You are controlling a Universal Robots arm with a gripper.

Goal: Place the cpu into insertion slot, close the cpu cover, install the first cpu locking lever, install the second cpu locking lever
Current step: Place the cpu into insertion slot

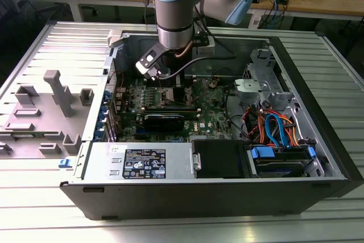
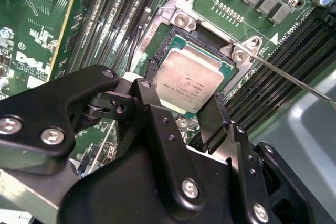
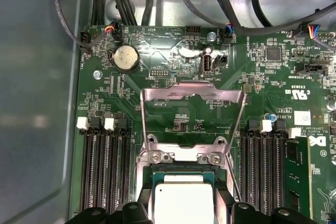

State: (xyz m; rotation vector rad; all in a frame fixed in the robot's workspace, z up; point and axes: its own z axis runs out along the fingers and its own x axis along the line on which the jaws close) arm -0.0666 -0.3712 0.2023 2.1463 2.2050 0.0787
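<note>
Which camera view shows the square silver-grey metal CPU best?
The second wrist view: the CPU shows nearly whole. The first wrist view crops it; in the exterior view the arm stands before it.

The exterior view looks down at a slant from a little way off, taking in the whole open computer case (image 1: 199, 200) on the slatted surface (image 1: 318, 220), with the arm (image 1: 173, 9) at upper centre of the frame. Both wrist views face down, very near the motherboard (image 3: 105, 108), and share the cpu (image 3: 184, 205); the second wrist view looks over the black claw (image 2: 181, 106).
</note>
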